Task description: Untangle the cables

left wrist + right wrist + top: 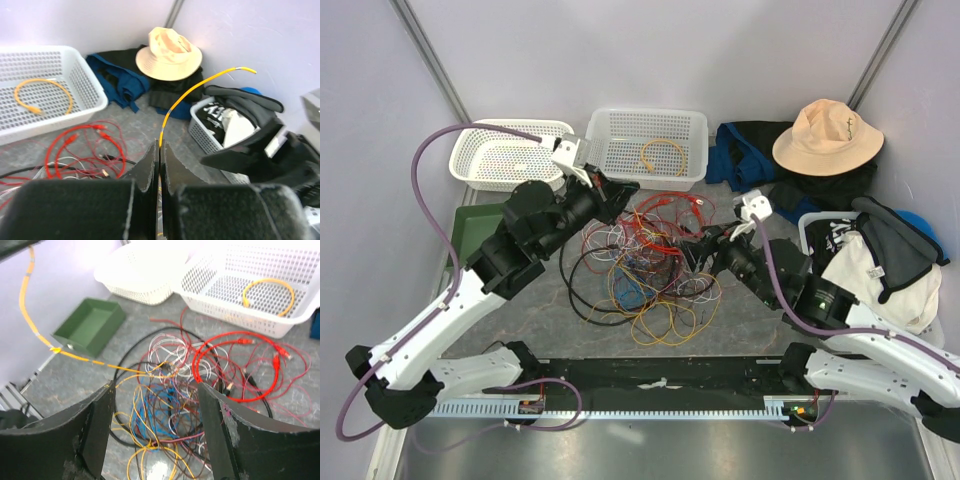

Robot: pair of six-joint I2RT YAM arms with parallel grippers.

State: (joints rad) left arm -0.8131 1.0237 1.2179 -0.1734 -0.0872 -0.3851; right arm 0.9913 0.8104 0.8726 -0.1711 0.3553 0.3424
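Left tool [160, 150] clenched on a yellow cable [200, 87]; right tool [156, 392] released, poised over the tangled cables [200, 365]

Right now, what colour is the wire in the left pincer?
The thin flexible wire is orange-yellow; clearest in the left wrist view.

Two white mesh baskets [610, 140] [480, 132] sit side by side at upper centre, a green tray [470, 226] at left. At upper right, a tan sun hat [825, 137] rests on blue and black clothing [740, 150], beside a white hamper [809, 228] heaped with garments [880, 262].
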